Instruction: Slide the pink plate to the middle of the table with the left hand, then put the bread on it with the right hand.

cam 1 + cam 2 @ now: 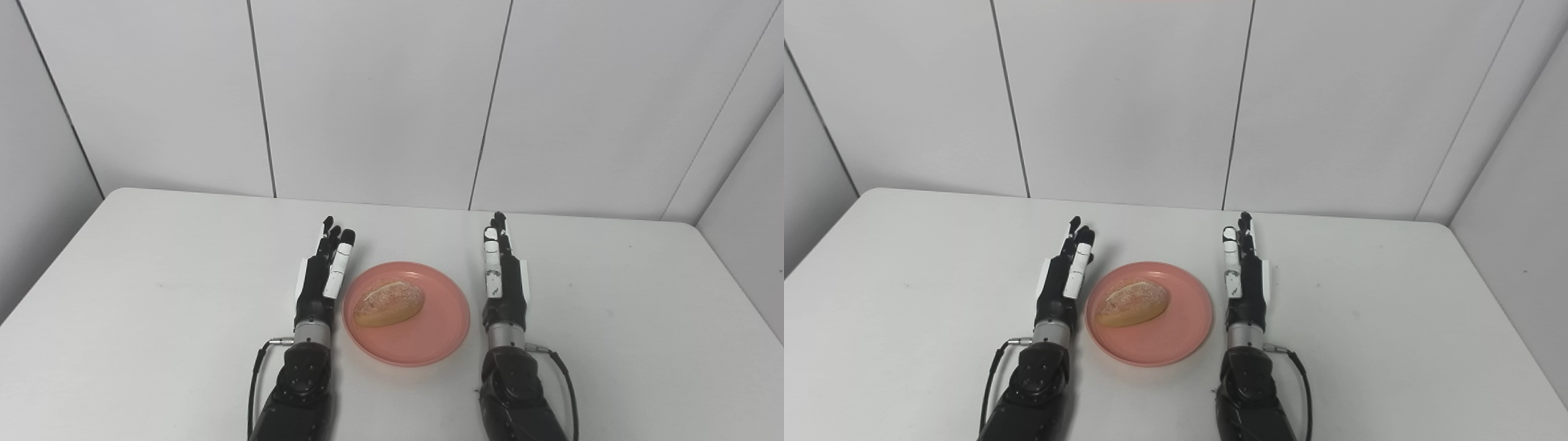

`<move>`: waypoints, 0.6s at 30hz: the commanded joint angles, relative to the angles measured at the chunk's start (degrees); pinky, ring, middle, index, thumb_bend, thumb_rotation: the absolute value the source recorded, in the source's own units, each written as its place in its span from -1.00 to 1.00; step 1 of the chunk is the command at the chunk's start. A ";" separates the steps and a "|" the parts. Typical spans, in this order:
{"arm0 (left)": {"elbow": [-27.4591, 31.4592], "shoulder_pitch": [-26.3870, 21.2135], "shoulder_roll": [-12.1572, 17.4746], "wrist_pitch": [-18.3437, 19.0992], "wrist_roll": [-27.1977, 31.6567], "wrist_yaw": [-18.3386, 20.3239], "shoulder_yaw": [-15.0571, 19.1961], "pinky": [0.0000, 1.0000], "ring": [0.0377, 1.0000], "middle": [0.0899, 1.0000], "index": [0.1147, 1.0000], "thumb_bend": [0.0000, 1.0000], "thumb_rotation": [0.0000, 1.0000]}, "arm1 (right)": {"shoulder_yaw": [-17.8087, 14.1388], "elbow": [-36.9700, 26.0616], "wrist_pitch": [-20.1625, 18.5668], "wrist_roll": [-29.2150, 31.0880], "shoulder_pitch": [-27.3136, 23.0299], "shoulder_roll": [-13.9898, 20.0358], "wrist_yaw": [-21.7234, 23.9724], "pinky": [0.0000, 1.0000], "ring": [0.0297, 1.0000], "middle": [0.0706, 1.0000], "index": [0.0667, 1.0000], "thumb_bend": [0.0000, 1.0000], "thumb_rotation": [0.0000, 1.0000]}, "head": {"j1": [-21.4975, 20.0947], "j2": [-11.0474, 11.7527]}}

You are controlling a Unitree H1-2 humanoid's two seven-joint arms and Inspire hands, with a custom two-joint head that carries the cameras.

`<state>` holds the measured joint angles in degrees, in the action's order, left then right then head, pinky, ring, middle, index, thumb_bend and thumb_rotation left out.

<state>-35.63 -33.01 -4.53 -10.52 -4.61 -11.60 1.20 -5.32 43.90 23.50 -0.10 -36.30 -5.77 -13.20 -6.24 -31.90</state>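
Bread [389,302] sits on the pink plate [422,343], lying a little toward its far left part, and the plate rests on the white table [153,306] between my two hands. My left hand [321,275] lies just beside the plate's left rim, fingers stretched forward, holding nothing. My right hand [502,275] is near the right rim but apart from it, fingers straight and empty too.
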 commanded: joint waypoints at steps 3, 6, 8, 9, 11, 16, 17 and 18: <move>0.87 -0.59 -0.74 -1.65 -1.08 -1.62 -0.33 0.97 0.97 0.93 0.96 0.70 0.91 | 0.23 1.14 0.72 -0.20 3.94 1.47 0.62 1.00 1.00 0.95 0.90 0.66 1.00 | 0.16 0.01; 0.55 -0.67 -0.83 -2.03 -0.83 -1.69 -0.23 0.98 0.97 0.93 0.97 0.68 0.89 | 0.42 0.61 0.02 0.10 4.23 1.65 1.02 1.00 1.00 0.95 0.90 0.72 1.00 | 0.20 0.08; 0.68 -0.55 -0.97 -2.13 -0.72 -1.94 -0.09 0.96 0.96 0.94 0.98 0.66 0.88 | 0.60 0.00 -0.54 0.23 4.57 1.80 1.39 1.00 1.00 0.96 0.91 0.72 1.00 | 0.29 0.06; 0.83 -0.45 -1.03 -2.17 -0.73 -2.06 -0.05 0.96 0.96 0.94 0.98 0.66 0.87 | 0.63 -0.38 -0.87 0.39 4.76 1.80 1.53 1.00 1.00 0.96 0.91 0.72 1.00 | 0.33 0.06; 1.13 -0.26 -1.14 -2.20 -0.73 -2.23 0.01 0.95 0.96 0.94 0.98 0.65 0.87 | 0.64 -1.22 -1.64 0.48 5.10 1.73 1.59 1.00 1.00 0.96 0.91 0.73 1.00 | 0.40 -0.01; 1.40 -0.09 -1.20 -1.95 -0.79 -2.45 0.01 0.91 0.95 0.94 0.98 0.67 0.89 | 0.29 -3.38 -4.77 1.18 5.62 1.21 1.63 1.00 1.00 0.97 0.93 0.70 1.00 | 0.39 -0.20; 1.38 -0.09 -1.18 -1.97 -0.73 -2.40 0.00 0.91 0.95 0.94 0.98 0.68 0.89 | 0.14 -3.88 -5.66 1.53 5.73 1.04 1.62 1.00 1.00 0.97 0.94 0.69 1.00 | 0.39 -0.20; 1.41 -0.10 -1.17 -1.90 -0.59 -2.29 0.02 0.91 0.95 0.94 0.99 0.68 0.89 | -0.10 -4.50 -6.78 2.00 5.80 0.79 1.47 1.00 1.00 0.97 0.94 0.68 1.00 | 0.36 -0.27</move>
<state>-35.03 -32.35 -5.21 -11.42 -5.00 -13.31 1.30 -4.80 38.73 18.69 1.47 -33.60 -5.16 -12.03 -5.89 -32.08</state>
